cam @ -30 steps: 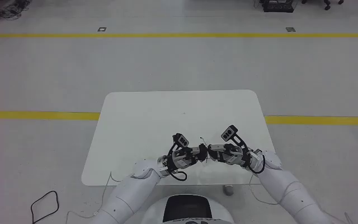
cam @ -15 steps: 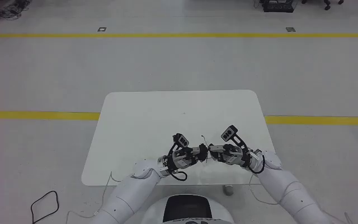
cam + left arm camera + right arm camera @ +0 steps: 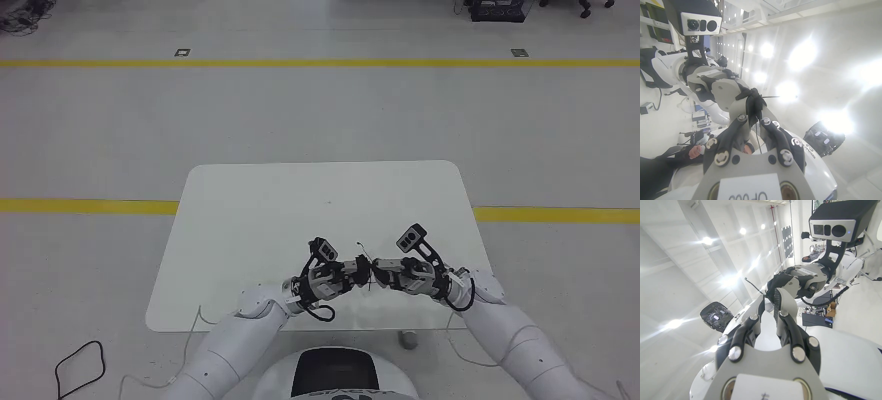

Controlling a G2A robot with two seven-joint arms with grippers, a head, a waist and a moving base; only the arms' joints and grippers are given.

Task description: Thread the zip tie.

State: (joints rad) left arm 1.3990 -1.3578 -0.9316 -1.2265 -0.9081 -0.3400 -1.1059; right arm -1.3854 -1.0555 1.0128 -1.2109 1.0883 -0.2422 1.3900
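Note:
A thin black zip tie [image 3: 361, 250] is held in the air between my two grippers, over the front part of the white table [image 3: 250, 220]. My left gripper [image 3: 354, 271] and right gripper [image 3: 381, 270] meet tip to tip. In the left wrist view, the left gripper [image 3: 754, 113] is shut on the strap, whose tail [image 3: 772, 97] sticks out past the right gripper's black tips [image 3: 753, 97]. In the right wrist view, the right gripper [image 3: 770, 294] is slightly open at the zip tie [image 3: 753, 286] where its free end juts out sideways. How the strap runs between the pads is hidden.
Both arms hang close to the table's front edge [image 3: 300, 328]. Yellow floor lines [image 3: 90, 206] run on either side of the table. A black cable [image 3: 80, 365] lies on the floor at the front left.

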